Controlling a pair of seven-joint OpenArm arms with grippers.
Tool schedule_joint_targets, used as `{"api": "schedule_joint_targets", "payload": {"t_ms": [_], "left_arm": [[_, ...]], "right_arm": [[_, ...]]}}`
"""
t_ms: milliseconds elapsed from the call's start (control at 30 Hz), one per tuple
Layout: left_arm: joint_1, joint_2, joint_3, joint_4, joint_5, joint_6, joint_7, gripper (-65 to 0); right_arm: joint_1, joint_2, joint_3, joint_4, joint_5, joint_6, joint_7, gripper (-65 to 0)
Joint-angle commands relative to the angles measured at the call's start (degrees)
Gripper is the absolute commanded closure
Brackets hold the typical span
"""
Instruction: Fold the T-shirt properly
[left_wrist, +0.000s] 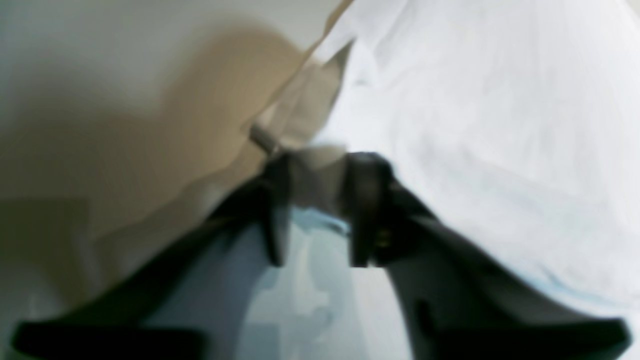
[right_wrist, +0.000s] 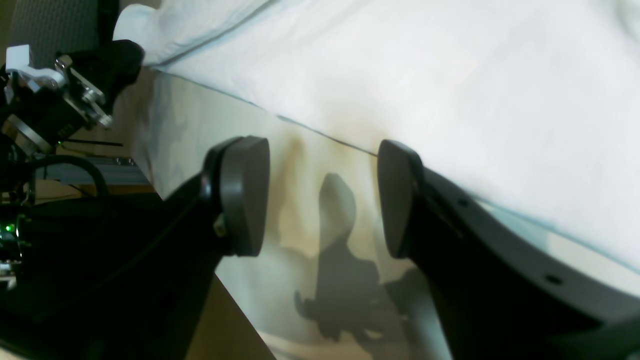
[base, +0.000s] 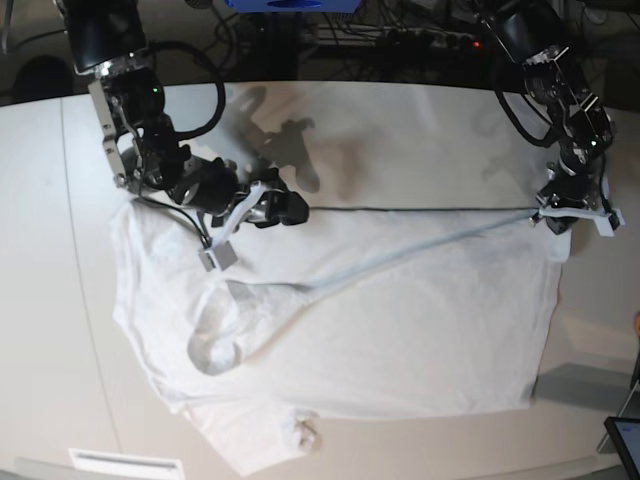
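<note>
I see the shirt (base: 380, 330) spread wide and white on the table (base: 40, 250), wrinkled, with the neck opening lying toward the base view's lower left and a straight folded edge running across its top between my two pincers; a raised crease runs slantwise from that edge down toward the collar; the left pincer (left_wrist: 317, 172) is closing on a bunched corner of the shirt, cloth not yet pressed between its dark fingers (left_wrist: 367, 200), the rest of the fabric spreading off to the right of it and bare tabletop to its left, though that view is blurred; the right pincer (right_wrist: 322, 195) stands released, its two pads (right_wrist: 242, 195) apart with only table and shadow between them, the shirt's hemmed edge just beside the far pad; behind that pincer a dark cable (base: 200, 95) loops off the arm over the table; nothing lies on the cloth between the pincers.
</note>
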Motion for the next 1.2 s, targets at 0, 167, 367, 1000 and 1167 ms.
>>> {"api": "schedule_joint_targets", "payload": {"t_ms": [0, 167, 367, 1000, 1167], "left_arm": [[-0.9, -1.3, -0.1, 1.1, -0.5, -0.3, -1.2, -9.6], [-2.1, -1.4, -0.1, 1.4, -0.5, -0.3, -1.1, -2.9], [-5.7, -1.5, -0.2, 1.0, -0.5, -0.3, 2.9, 0.0], [-19.4, -0.6, 1.5, -10.2, 9.6, -0.4, 4.8, 0.0], [-22.3, -0.5, 1.5, -11.9, 10.1, -0.4, 4.8, 0.0]], "right_arm": [[0.8, 0.1, 0.2, 0.9, 1.0, 0.7, 0.8, -33.1], [0.2, 0.1, 0.2, 0.9, 1.0, 0.7, 0.9, -33.1], [0.1, 0.1, 0.2, 0.9, 1.0, 0.7, 0.9, -33.1], [-1.9, 0.5, 0.2, 1.3, 1.0, 0.8, 0.7, -33.1], [-2.0, 0.5, 0.2, 1.3, 1.0, 0.8, 0.7, -33.1]]}}
